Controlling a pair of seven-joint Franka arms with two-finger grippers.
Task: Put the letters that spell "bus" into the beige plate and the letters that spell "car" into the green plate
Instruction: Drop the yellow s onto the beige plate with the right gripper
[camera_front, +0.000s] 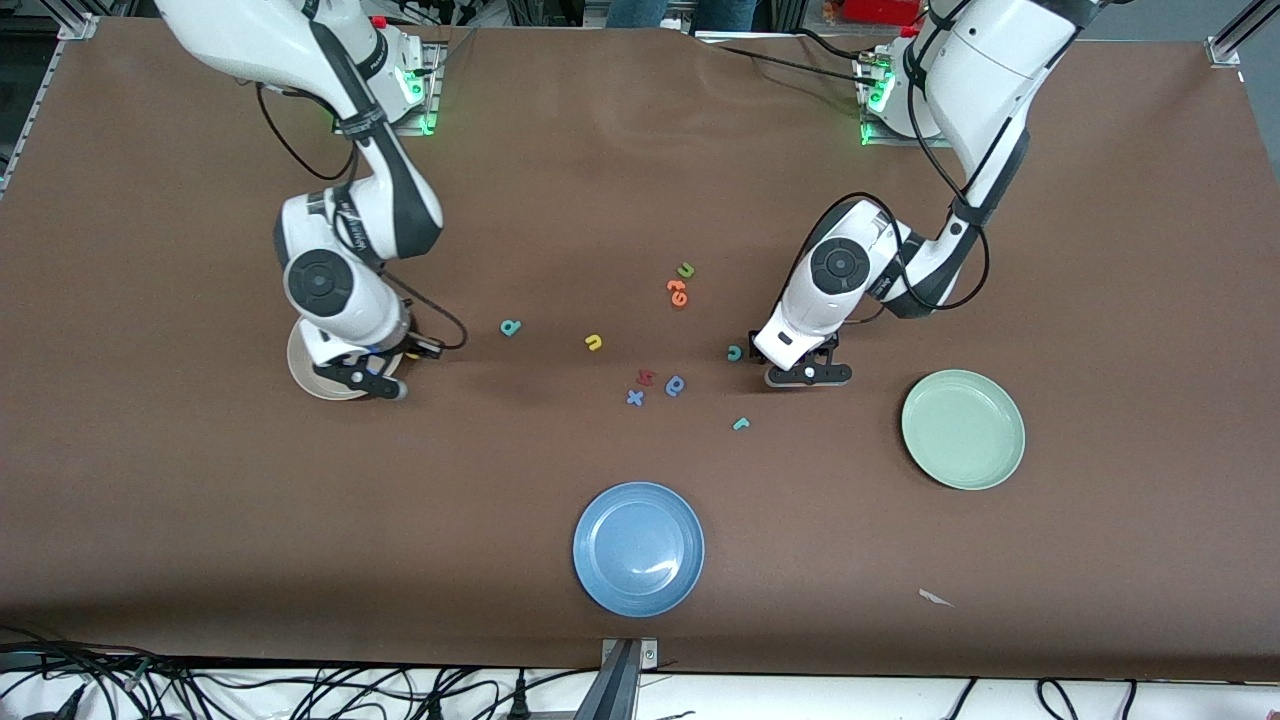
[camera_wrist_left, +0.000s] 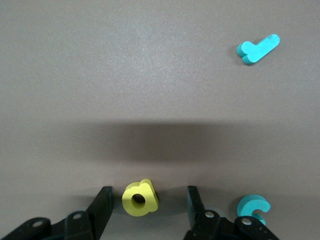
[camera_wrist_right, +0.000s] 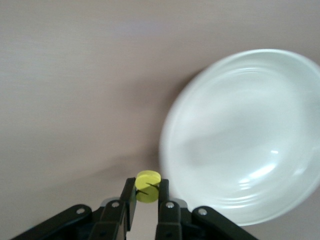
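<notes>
At the right arm's end of the table, the right gripper (camera_wrist_right: 148, 192) hangs by the rim of the beige plate (camera_front: 300, 372), its fingers pinched on a small yellow letter (camera_wrist_right: 148, 185); judging by the slit in its edge this is the "s", held there ready to be let go into the plate, which looks bare in the right wrist view

Toward the other end, the left gripper (camera_wrist_left: 149, 205) is down at the tabletop with its jaws apart on either side of the yellow "a" (camera_wrist_left: 140, 198), neither finger plainly touching it, so the pinch looks not yet made. Its low, straddling stance suits a foam piece this flat: the fingers must reach the cloth to catch the edges. The teal "c" (camera_wrist_left: 253, 207) lies just beside the gripper, and the teal "r" (camera_front: 740, 424) sits nearer the front camera, between the gripper and the blue plate (camera_front: 639, 549). The green plate (camera_front: 963, 429) holds nothing as yet

The teal "b" (camera_front: 511, 327) and yellow "u" (camera_front: 593, 343) lie mid-table, apart from each other

No brand or label can be read; the foam letters are the only writing
</notes>
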